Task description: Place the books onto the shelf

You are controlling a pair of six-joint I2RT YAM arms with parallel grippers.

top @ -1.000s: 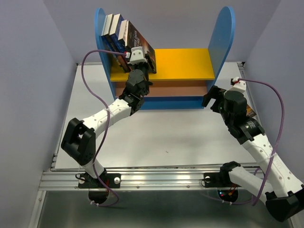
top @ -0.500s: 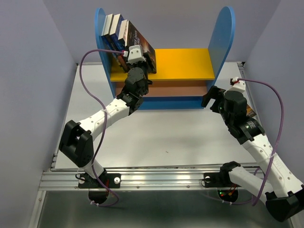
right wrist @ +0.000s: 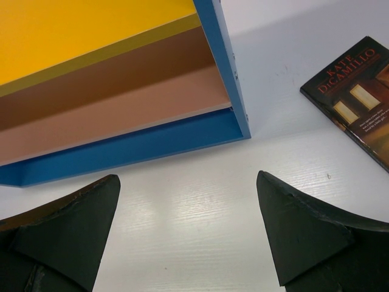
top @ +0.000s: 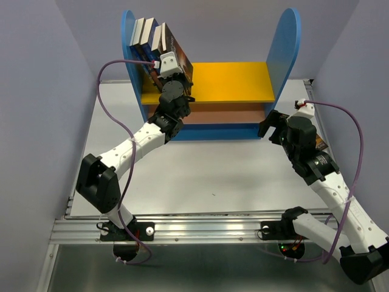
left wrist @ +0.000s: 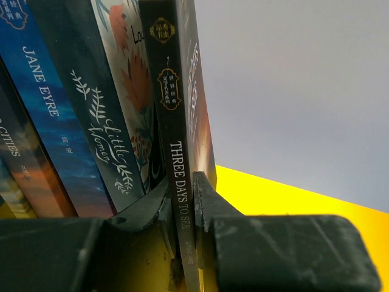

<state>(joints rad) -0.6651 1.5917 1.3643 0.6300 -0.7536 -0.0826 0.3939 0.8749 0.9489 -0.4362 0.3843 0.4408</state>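
Gripping Three Days to See (left wrist: 180, 176), left pincer (left wrist: 184, 193); right pincer (right wrist: 188, 179) gapes over white table (right wrist: 182, 255).

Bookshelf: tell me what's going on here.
The left gripper is clamped on Three Days to See, standing it beside Little Women at the left end of the shelf. The right gripper hangs open above the table, holding nothing. A Kate DiCamillo paperback lies flat on the table beside it.

One shelf (top: 237, 82), two arms (top: 137, 145). At least four books (top: 147, 36) stand at eleven o'clock; one book (right wrist: 358, 97) lies on the table (top: 200, 173) at three o'clock.
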